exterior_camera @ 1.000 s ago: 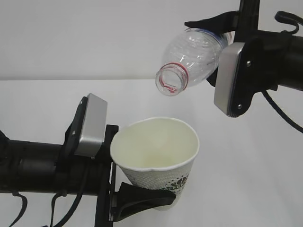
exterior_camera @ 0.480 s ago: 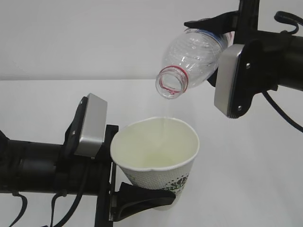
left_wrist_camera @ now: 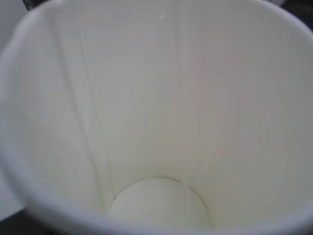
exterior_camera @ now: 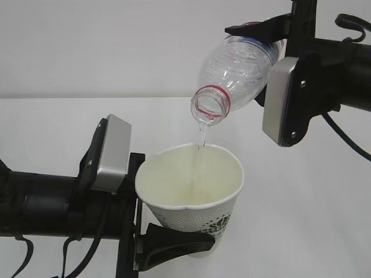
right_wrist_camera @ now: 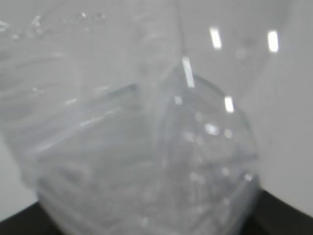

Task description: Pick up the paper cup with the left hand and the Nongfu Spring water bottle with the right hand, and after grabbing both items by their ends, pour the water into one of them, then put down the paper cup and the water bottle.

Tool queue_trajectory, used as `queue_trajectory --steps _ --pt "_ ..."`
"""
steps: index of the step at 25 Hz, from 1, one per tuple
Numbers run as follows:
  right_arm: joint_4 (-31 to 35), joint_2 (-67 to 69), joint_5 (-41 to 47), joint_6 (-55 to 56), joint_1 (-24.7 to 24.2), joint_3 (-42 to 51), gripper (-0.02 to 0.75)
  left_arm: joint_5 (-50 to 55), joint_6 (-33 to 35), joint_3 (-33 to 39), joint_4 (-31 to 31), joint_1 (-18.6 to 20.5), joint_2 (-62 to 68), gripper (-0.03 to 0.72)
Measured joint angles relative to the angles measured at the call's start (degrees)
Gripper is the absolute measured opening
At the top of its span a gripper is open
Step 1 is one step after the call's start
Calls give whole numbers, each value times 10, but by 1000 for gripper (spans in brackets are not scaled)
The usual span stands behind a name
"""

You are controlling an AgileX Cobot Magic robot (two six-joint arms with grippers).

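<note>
1. Here, the left hand (exterior_camera: pixel 174 240) has its black forked jaws clamped round the lower wall of the paper cup (exterior_camera: pixel 191 191); only the near finger (exterior_camera: pixel 179 242) shows, curving under the cup, while the far one is hidden behind it.
2. The right hand (exterior_camera: pixel 272 40) pinches the Nongfu Spring water bottle (exterior_camera: pixel 235 69) at its rear end; one dark finger (exterior_camera: pixel 255 28) lies along the top of the bottle, and the other is hidden behind the grey plate (exterior_camera: pixel 284 101).
3. The cup sits upright with its mouth open to the camera, low in the middle of the exterior view; its base is a little above the bottom edge.
4. The bottle is tilted neck-down to the left, its red neck ring (exterior_camera: pixel 210 104) directly above the cup and clear of the rim.
5. The water (exterior_camera: pixel 201 136) falls as a thin clear stream from the mouth into the cup; any pool at the bottom is hard to make out.
6. The left wrist view is filled by the cup's cream interior (left_wrist_camera: pixel 156 117), so only a dark bit of a finger appears, in the lower left corner.
7. The right wrist view shows only blurred ribbed plastic (right_wrist_camera: pixel 137 147) of the bottle, so the label cannot be read.
8. The left arm reaches in level from the left, its plate (exterior_camera: pixel 113 153) tilted; the right arm comes in from the right, higher, with a black cable (exterior_camera: pixel 348 142) trailing beneath.
</note>
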Motion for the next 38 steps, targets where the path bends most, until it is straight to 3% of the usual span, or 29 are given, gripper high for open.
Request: queue_trajectory --steps 38 --pt "-1 0 0 -14 0 0 447 0 0 0 -2 0 0 494"
